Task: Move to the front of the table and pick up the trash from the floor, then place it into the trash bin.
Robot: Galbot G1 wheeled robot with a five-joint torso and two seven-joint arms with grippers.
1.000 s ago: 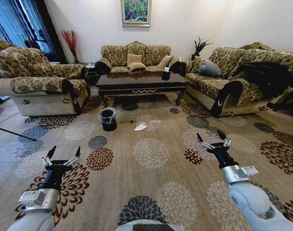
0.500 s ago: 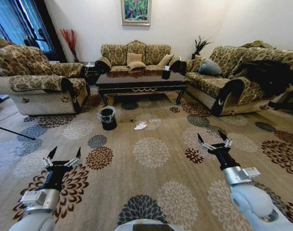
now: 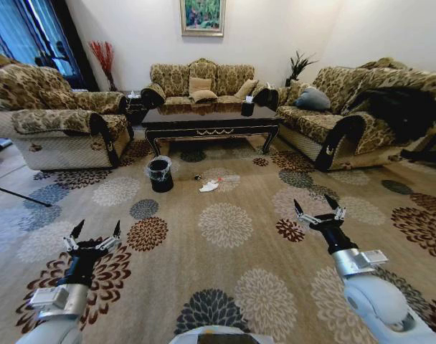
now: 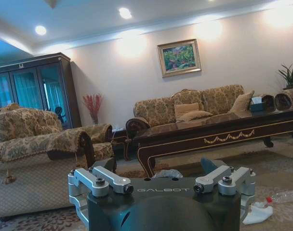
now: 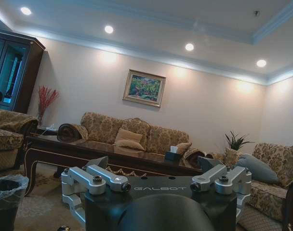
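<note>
The trash (image 3: pixel 209 187) lies on the carpet (image 3: pixel 225 229) before the table (image 3: pixel 211 123), just beside the trash bin (image 3: pixel 160 175). Both the left hand (image 3: pixel 96 232) and right hand (image 3: pixel 318 208) hover open, well short of it.

Crumpled white trash (image 3: pixel 209 187) lies on the carpet between the black trash bin (image 3: pixel 160 175) and dark table (image 3: pixel 207 120)

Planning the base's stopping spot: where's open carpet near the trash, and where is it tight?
Open: the wide carpet between the two open claws, left claw and right claw, and the trash. Also the strip between the trash and the right sofa. Tight: the trash bin stands just left of the trash, and the table is close behind both.
</note>
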